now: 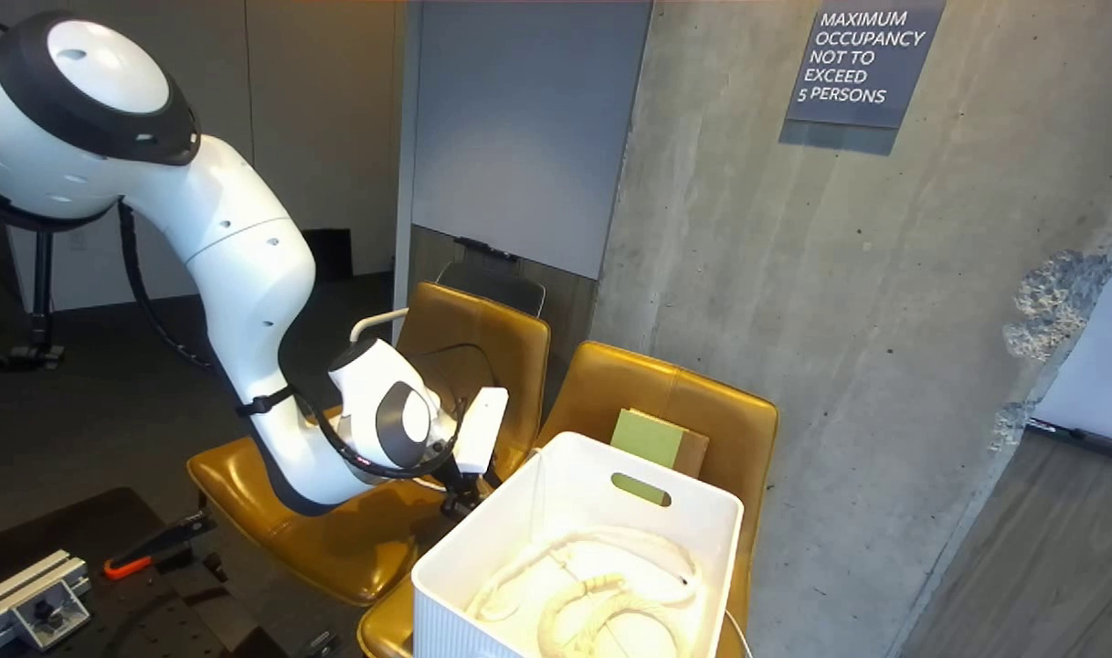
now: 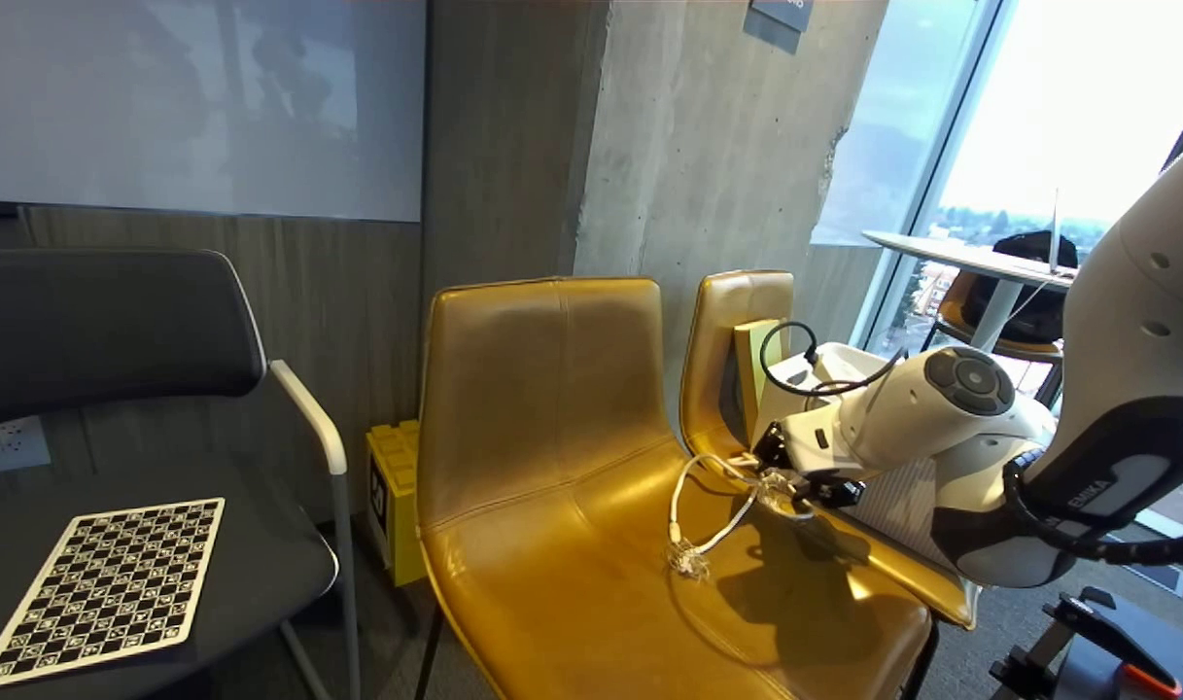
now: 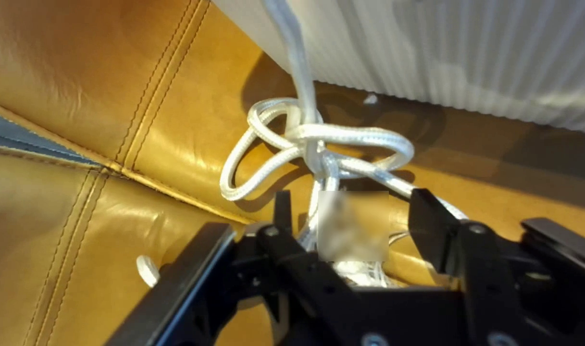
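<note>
Loosely looped | white rope (image 3: 314, 154) | braided surface | frayed tufts (image 2: 688, 561)

The white cord (image 3: 323, 130), round and braided, is tied in a loose knot, with slack loops spreading to both sides in the wrist view. It lies over the tan leather chairs (image 2: 552, 574), just beside the ribbed wall of the white box (image 3: 446, 53); whether the knot touches the leather cannot be told. One strand rises from the knot, passing in front of the box. Below the knot, strands run to frayed threads, partly blurred. In an exterior view, two strands bend out over a seat, meeting at a frayed tuft (image 2: 688, 560).
</note>
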Controlling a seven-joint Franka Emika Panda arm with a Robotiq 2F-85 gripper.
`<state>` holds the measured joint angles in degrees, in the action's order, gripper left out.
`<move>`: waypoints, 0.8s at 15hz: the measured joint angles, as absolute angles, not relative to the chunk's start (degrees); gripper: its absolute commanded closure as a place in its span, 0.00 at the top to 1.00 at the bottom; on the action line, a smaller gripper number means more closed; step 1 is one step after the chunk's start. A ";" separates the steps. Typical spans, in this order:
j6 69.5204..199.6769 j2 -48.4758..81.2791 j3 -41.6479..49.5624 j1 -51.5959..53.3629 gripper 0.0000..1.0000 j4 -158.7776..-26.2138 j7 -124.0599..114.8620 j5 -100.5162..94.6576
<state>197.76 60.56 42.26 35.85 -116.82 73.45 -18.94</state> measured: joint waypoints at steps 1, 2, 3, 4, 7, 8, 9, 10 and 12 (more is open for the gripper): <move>197.76 60.81 42.28 35.88 0.27 -116.84 73.45 -18.56; 197.76 61.04 42.35 35.90 0.20 -116.90 73.45 -18.28; 197.76 61.28 42.47 35.92 0.12 -116.99 73.45 -17.97; 197.77 61.47 42.58 35.96 0.05 -117.15 73.45 -17.67; 197.85 61.64 42.88 36.27 0.00 -118.14 73.20 -17.17; 197.86 61.66 42.98 36.49 0.00 -118.54 73.03 -16.83; 197.89 61.66 43.10 36.77 0.00 -118.98 72.87 -16.38; 197.91 61.66 43.28 37.11 0.00 -119.39 72.58 -16.12; 197.93 61.62 44.00 38.18 0.00 -120.49 71.52 -15.81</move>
